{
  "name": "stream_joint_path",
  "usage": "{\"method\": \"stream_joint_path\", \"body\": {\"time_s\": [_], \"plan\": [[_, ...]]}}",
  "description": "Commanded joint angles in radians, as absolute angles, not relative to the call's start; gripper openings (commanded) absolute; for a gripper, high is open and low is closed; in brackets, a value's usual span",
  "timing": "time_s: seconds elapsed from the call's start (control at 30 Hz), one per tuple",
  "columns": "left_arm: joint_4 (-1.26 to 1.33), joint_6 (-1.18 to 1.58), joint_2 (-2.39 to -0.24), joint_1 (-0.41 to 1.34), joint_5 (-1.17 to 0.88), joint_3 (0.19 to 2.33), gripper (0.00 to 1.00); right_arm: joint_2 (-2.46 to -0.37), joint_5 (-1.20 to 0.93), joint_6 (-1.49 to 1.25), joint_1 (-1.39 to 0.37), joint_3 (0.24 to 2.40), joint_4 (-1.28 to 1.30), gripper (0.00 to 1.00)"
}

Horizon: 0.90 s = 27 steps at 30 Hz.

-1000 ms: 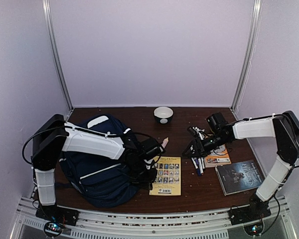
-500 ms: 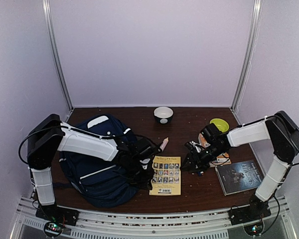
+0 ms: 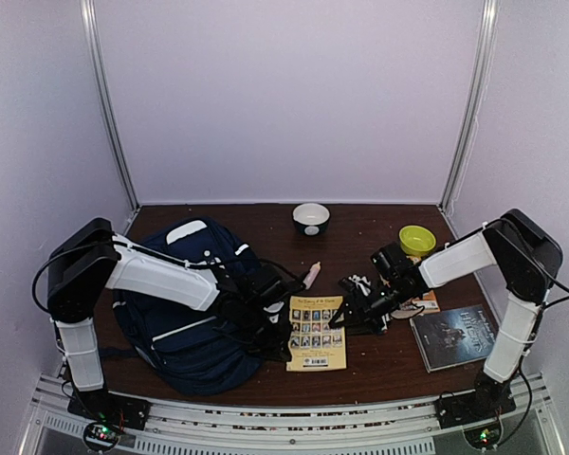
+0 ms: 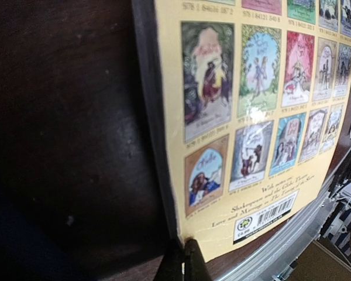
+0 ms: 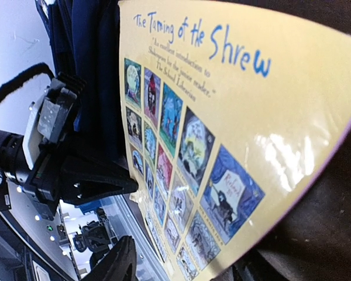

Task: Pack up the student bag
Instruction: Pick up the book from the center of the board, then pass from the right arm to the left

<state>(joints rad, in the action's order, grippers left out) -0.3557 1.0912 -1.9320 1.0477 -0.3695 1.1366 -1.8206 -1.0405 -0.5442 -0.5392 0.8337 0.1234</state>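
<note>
The navy student bag [image 3: 175, 313] lies at the left of the table. A yellow picture book [image 3: 318, 332] lies flat just right of it and fills the left wrist view [image 4: 251, 117] and the right wrist view [image 5: 222, 117]. My left gripper [image 3: 281, 334] is shut, its tips [image 4: 183, 257] touching the book's near spine corner. My right gripper [image 3: 346, 311] is open at the book's right edge [image 5: 184, 266], one finger [image 5: 118, 263] on each side of that edge. The bag's dark fabric [image 5: 88, 70] shows behind the book.
Several pens [image 3: 358, 284] lie under my right arm. An orange booklet [image 3: 423, 304] and a dark book [image 3: 452, 336] lie to the right. A yellow-green bowl [image 3: 417, 239] and a white bowl [image 3: 311, 217] stand at the back. A pink item [image 3: 312, 275] lies near the bag.
My right gripper has moved left from the pens to the yellow book's right edge, uncovering the yellow-green bowl. My left gripper stays at the book's left edge; the book has shifted slightly.
</note>
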Motion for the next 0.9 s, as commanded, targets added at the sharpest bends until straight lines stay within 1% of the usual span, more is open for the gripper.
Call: {"method": "stream_joint_path", "body": {"time_s": [0.0, 0.07, 0.2, 0.27, 0.33, 0.4, 0.43, 0.5, 0.53, 0.7, 0.8, 0.87], "plan": [[-0.408, 1.087, -2.029, 1.05, -0.282, 1.077, 0.0, -1.826, -1.077, -0.705, -0.545, 0.755, -0.106, 0.52], [-0.407, 1.081, -2.028, 1.05, -0.282, 1.077, 0.0, -1.803, -1.077, -0.724, -0.542, 0.737, -0.157, 0.46], [-0.401, 1.061, -2.006, 1.051, -0.263, 1.079, 0.0, -1.785, -1.046, -0.669, -0.541, 0.761, -0.109, 0.26], [-0.404, 1.051, -1.981, 1.049, -0.246, 1.083, 0.0, -1.779, -1.016, -0.635, -0.542, 0.77, -0.078, 0.18], [-0.458, 1.041, -1.95, 1.049, -0.2, 1.098, 0.0, -1.746, -1.019, -0.628, -0.538, 0.766, -0.097, 0.11], [-0.504, 1.032, -1.908, 1.049, -0.157, 1.102, 0.01, -1.687, -1.024, -0.592, -0.529, 0.778, -0.063, 0.04], [-0.525, 1.026, -1.884, 1.049, -0.137, 1.107, 0.07, -1.657, -1.026, -0.559, -0.525, 0.791, -0.027, 0.0], [-0.562, 0.999, -1.828, 1.048, -0.09, 1.13, 0.23, -1.6, -1.027, -0.477, -0.513, 0.831, 0.071, 0.0], [-0.569, 0.983, -1.799, 1.048, -0.071, 1.143, 0.28, -1.573, -1.026, -0.427, -0.504, 0.853, 0.123, 0.0], [-0.621, 0.877, -1.665, 1.044, 0.075, 1.237, 0.49, -1.469, -0.982, -0.212, -0.464, 0.957, 0.338, 0.0], [-0.546, 0.777, -1.593, 1.044, 0.138, 1.263, 0.59, -1.432, -0.96, -0.104, -0.448, 1.018, 0.423, 0.0], [-0.452, 0.724, -1.54, 1.043, 0.175, 1.245, 0.72, -1.417, -0.96, -0.063, -0.444, 1.059, 0.455, 0.0]]}}
